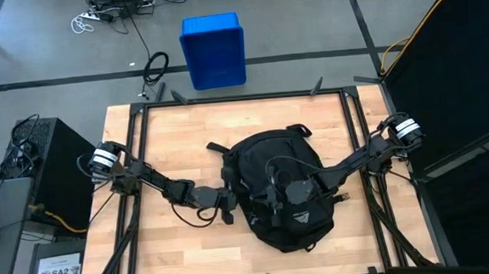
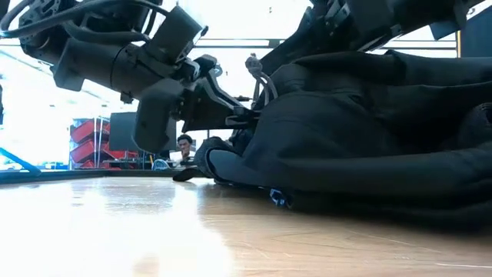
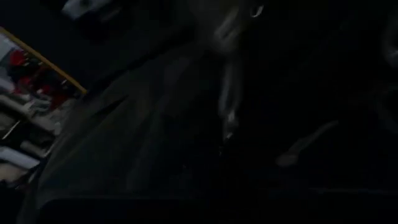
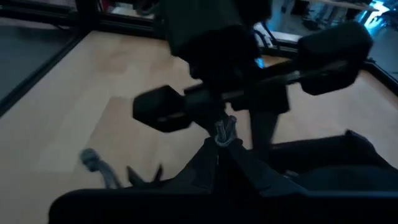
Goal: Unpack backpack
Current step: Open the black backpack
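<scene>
Black backpack [image 1: 284,194] — lying flat on wooden table [image 1: 168,142], right of centre.
Left gripper [image 1: 229,199] at the backpack's left edge, finger state cannot be told; right gripper [image 1: 275,195] over its top — fingers closed, anything held unclear.

The table [image 1: 168,133] has a light wood top with a dark metal frame around its edges. 1 big black backpack [image 1: 280,190] lies flat on the wood, a little to the right of the middle. Its small white logo [image 1: 303,219] is near the front end of the bag. A black strap [image 1: 217,147] from the bag lies on the wood at the bag's back left corner. In the low view the bag rests right on the wood [image 2: 154,231], and a small blue bit [image 2: 278,198] shows under its edge. A grey cord [image 4: 99,167] also sticks up from the bag.
</scene>
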